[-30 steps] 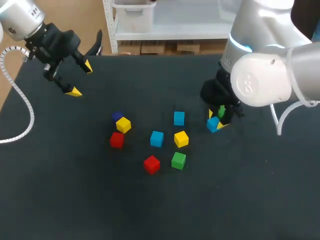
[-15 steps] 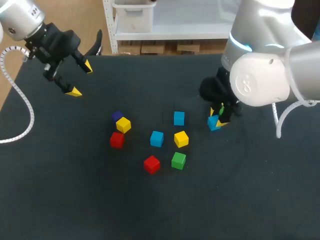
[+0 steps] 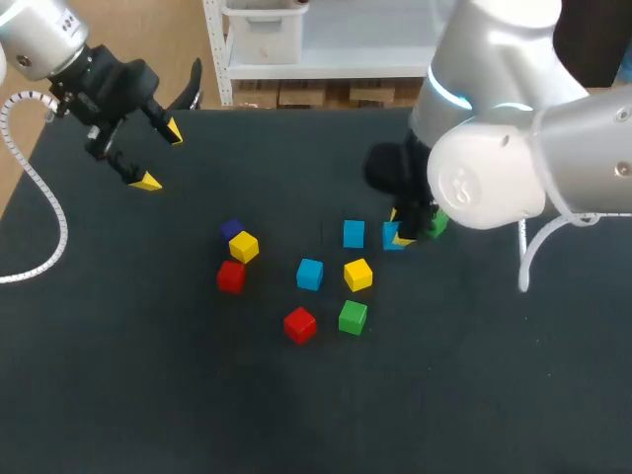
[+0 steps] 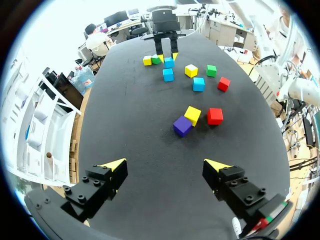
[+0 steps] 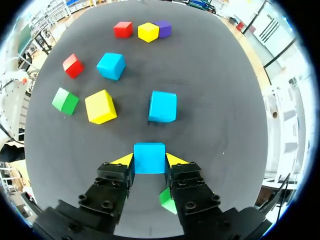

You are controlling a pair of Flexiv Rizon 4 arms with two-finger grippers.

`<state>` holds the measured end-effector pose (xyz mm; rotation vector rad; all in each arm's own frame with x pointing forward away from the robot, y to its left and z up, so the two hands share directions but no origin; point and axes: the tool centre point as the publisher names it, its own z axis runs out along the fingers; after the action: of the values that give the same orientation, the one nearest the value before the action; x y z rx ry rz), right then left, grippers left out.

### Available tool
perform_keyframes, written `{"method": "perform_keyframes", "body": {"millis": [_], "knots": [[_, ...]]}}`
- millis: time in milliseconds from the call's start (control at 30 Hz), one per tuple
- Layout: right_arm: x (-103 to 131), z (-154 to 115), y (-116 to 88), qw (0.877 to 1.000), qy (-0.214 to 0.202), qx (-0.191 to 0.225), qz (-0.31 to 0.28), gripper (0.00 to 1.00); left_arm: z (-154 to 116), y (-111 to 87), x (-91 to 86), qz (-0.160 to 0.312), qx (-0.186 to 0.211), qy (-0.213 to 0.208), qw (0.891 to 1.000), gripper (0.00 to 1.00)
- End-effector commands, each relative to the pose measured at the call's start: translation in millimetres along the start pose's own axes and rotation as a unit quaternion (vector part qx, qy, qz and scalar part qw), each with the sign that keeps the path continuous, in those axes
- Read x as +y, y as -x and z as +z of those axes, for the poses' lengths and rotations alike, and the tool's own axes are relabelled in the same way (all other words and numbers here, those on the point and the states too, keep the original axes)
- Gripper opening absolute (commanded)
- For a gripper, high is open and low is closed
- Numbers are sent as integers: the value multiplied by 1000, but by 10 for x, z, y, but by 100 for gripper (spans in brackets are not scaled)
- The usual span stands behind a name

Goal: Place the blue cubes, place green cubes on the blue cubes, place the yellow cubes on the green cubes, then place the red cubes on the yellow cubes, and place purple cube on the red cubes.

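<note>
- the right gripper (image 5: 149, 159) is clamped on a blue cube (image 5: 149, 157), near a second blue cube (image 5: 162, 106) ahead.
- a green cube (image 5: 166, 198) is half hidden behind its fingers.
- the left gripper (image 4: 165, 167) is held wide open, well apart from the cubes.
- the purple cube (image 3: 231, 229) is partly covered by a yellow cube (image 3: 244, 247).

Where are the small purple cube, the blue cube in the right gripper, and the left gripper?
small purple cube (image 4: 182, 126), left wrist view, top face
held blue cube (image 5: 149, 158), right wrist view, visible face
left gripper (image 4: 165, 165), left wrist view, between tips
</note>
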<state>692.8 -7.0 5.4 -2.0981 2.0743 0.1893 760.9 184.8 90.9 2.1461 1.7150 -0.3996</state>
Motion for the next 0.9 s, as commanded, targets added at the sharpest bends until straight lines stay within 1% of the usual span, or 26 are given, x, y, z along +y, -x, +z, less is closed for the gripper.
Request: {"method": "perform_keyframes", "body": {"millis": [33, 367, 900], "knots": [[-44, 14, 66, 1000, -6, 4, 0, 0, 4, 6, -10, 0, 2, 2, 1000, 100], [-80, 56, 139, 1000, -10, 9, -7, 0, 4, 6, -10, 0, 2, 2, 1000, 100], [-112, 91, 70, 1000, -9, 14, -7, 0, 4, 6, -10, 0, 2, 2, 1000, 100]]}}
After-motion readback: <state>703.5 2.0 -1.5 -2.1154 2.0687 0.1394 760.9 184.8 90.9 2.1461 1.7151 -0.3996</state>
